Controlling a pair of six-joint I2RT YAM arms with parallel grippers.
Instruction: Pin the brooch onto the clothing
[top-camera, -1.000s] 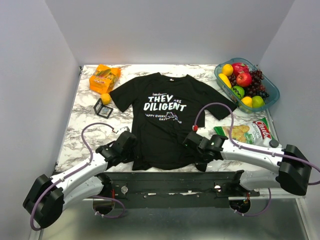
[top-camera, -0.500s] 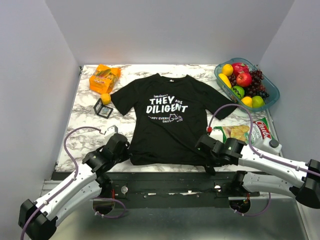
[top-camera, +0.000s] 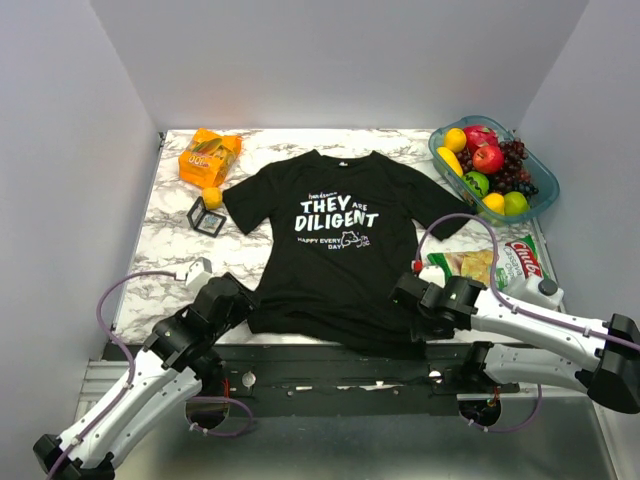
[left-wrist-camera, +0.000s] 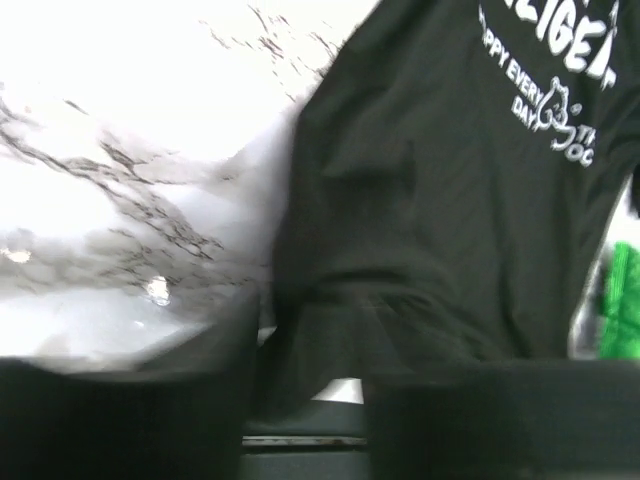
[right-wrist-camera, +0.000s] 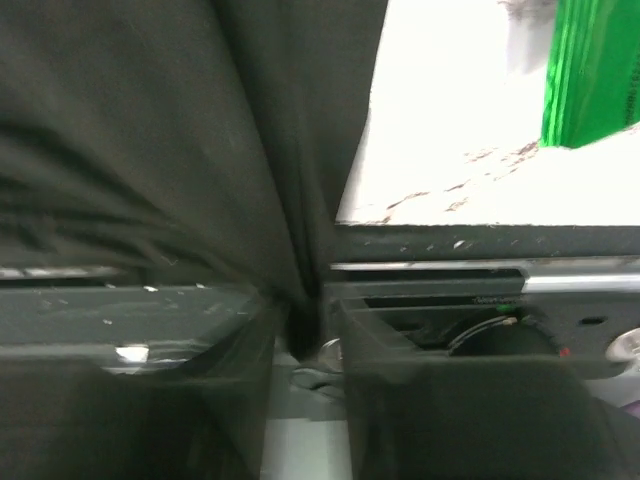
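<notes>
Top external: T-shirt (top-camera: 340, 270) flat w/ print up (hem at table (top-camera: 160, 232) edge).

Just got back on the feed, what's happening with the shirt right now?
Both arms sit at the bottom hem of the T-shirt, which drapes over the near edge of the table: the left gripper at its left corner, jaws apart, the right gripper at its right corner. The shirt lies flat, print up. The brooch shows in the small open black case left of the shirt.
</notes>
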